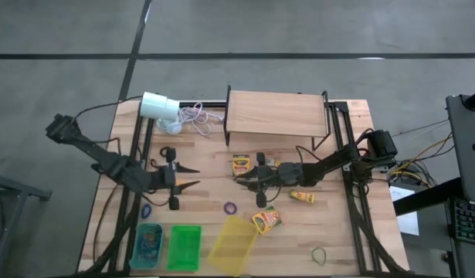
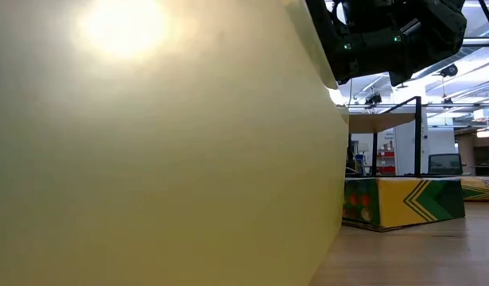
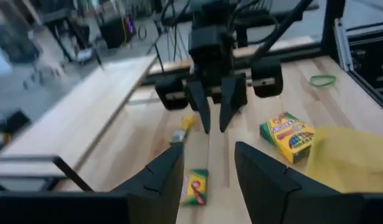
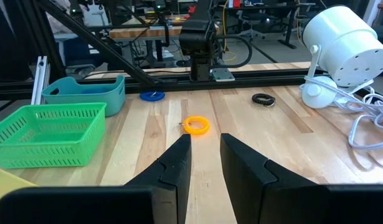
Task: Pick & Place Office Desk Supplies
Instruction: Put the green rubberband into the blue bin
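Pale wood table (image 1: 353,232); teal basket (image 4: 85,93), bright green mesh basket (image 4: 45,134), translucent yellow bin (image 1: 233,243) along its near edge. Crayon boxes (image 3: 288,134) yellow with green chevrons and red-orange lettering; loops: orange (image 4: 196,125), blue (image 4: 152,96), black (image 4: 263,99), purple (image 1: 229,207), green (image 1: 320,254). White lamp (image 4: 340,43) with white cord (image 4: 368,127), light wood shelf (image 1: 276,114) on black frame, both arms black.

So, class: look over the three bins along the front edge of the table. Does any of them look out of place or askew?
Yes, the yellow bin. The blue bin and green bin sit square to the table's front edge, but the yellow one is turned at an angle, one corner pointing toward a crayon box.
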Motion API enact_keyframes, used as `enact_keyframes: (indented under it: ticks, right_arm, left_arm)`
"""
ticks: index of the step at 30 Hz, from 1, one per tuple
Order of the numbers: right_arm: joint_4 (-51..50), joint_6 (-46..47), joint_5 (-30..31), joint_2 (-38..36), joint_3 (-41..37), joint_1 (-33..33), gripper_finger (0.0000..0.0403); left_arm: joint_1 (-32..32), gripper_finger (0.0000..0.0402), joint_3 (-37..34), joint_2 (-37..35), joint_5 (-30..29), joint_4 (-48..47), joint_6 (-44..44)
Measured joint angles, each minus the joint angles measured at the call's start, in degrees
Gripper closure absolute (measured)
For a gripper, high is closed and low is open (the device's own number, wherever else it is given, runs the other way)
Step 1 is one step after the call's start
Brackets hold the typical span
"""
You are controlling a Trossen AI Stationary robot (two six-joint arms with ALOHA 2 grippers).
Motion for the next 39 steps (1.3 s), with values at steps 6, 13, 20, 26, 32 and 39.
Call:
enact_keyframes:
  ticks: [6,13,20,26,32,39]
  right_arm:
    - [0.0,0.0,0.0,0.0,0.0,0.0,0.0319]
    - [0.0,0.0,0.0,0.0,0.0,0.0,0.0319]
    - [0.0,0.0,0.0,0.0,0.0,0.0,0.0319]
    - [0.0,0.0,0.0,0.0,0.0,0.0,0.0319]
    - [0.0,-0.3,0.0,0.0,0.0,0.0,0.0319]
    - [0.0,0.0,0.0,0.0,0.0,0.0,0.0319]
  left_arm:
    - [2.1,0.0254,-10.8,-9.2,3.3,13.8,9.5]
    - [4.3,0.0254,-13.8,-20.0,8.3,9.3,9.4]
    - [4.3,0.0254,-13.9,-25.2,9.2,2.0,5.7]
    - [4.3,0.0254,-13.9,-25.2,9.2,1.9,0.6]
    - [4.3,0.0254,-13.9,-25.1,9.2,1.8,0.3]
    - [4.3,0.0254,-13.9,-25.1,9.2,1.8,0.6]
